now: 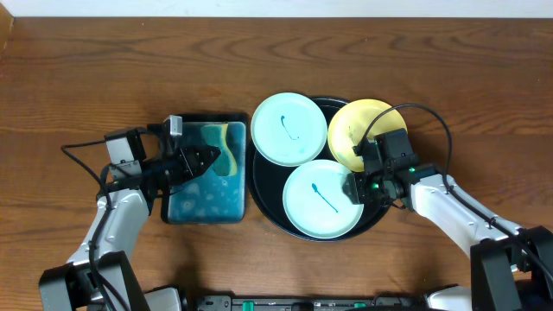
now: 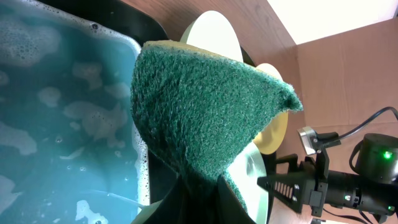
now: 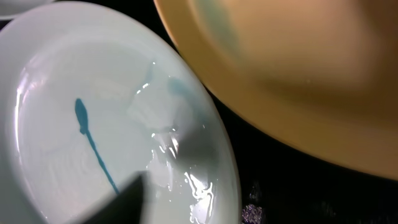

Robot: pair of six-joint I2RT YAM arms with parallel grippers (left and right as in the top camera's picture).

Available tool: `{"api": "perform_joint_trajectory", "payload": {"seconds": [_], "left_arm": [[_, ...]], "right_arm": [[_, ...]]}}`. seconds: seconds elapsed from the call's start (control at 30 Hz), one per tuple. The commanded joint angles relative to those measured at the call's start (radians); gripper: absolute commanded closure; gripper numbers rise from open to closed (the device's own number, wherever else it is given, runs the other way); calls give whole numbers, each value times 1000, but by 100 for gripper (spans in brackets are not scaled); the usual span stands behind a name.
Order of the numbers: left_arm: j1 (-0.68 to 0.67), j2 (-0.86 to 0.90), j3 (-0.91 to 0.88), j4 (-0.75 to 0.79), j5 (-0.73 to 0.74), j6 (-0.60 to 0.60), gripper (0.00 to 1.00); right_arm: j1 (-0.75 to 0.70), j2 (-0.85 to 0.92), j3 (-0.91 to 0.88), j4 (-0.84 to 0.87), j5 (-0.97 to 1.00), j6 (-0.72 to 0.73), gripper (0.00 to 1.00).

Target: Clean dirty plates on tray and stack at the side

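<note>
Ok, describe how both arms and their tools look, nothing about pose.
Both arms have pale silver-grey links joined by black joint housings. The left arm trails a thin black cable off its wrist; the right arm carries a black cable looping over it and shows a small green light. The left tool and right tool are black with tapered, pointed fingers.

The far mint plate (image 1: 289, 128), the near mint plate (image 1: 321, 200) and the yellow plate (image 1: 352, 130) crowd the tray (image 1: 262, 200) nearly rim to rim; only slivers of black show between. The basin (image 1: 204, 221) stands just beside the tray's left rim, no lane there. My right fingers (image 1: 361, 185) sit low where near mint and yellow meet. The sponge (image 2: 205, 118) fills my left fingers (image 1: 203, 159). Bare table (image 1: 130, 60) lies open beyond, far and right.
</note>
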Motion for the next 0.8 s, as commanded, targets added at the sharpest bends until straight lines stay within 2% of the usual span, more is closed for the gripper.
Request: {"api": "perform_joint_trajectory", "payload": {"seconds": [0.0, 0.07, 0.67, 0.77], "left_arm": [[3, 5, 0, 1, 27, 24, 92], [3, 5, 0, 0, 27, 24, 93], [3, 5, 0, -6, 19, 24, 93], [3, 5, 0, -6, 19, 24, 92]], "right_arm": [[-3, 10, -4, -8, 2, 6, 80], [-3, 10, -4, -21, 3, 19, 99], [-2, 10, -4, -42, 3, 40, 99], [-3, 10, -4, -42, 3, 41, 89]]}}
